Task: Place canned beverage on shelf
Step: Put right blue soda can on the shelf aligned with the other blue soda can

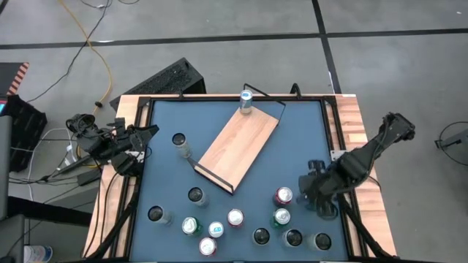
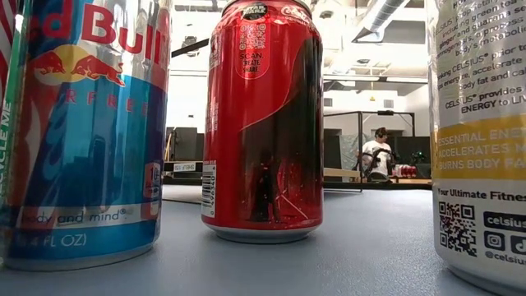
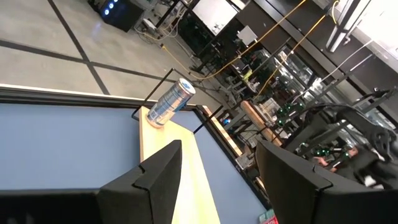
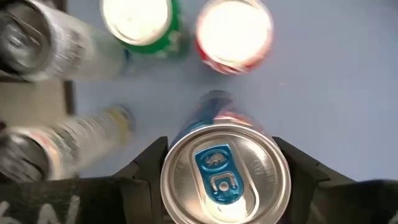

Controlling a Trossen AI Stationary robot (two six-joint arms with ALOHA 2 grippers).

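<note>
Your right gripper (image 4: 221, 165) has its fingers clamped around a blue-tabbed can (image 4: 224, 180) above the bench (image 1: 292, 146). Left gripper (image 3: 217, 180) waits released. The shelf (image 1: 240, 142) carries one can (image 1: 246, 101).

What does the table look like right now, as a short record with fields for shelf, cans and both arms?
shelf: light-wood board lying diagonally mid-table
can on shelf: one, upright at the far end
loose cans: many standing on the blue table, mostly along the near edge
right gripper: near right side of the table, jaws on either side of a blue-tab can
left gripper: at the table's left edge, jaws open, holding nothing
</note>
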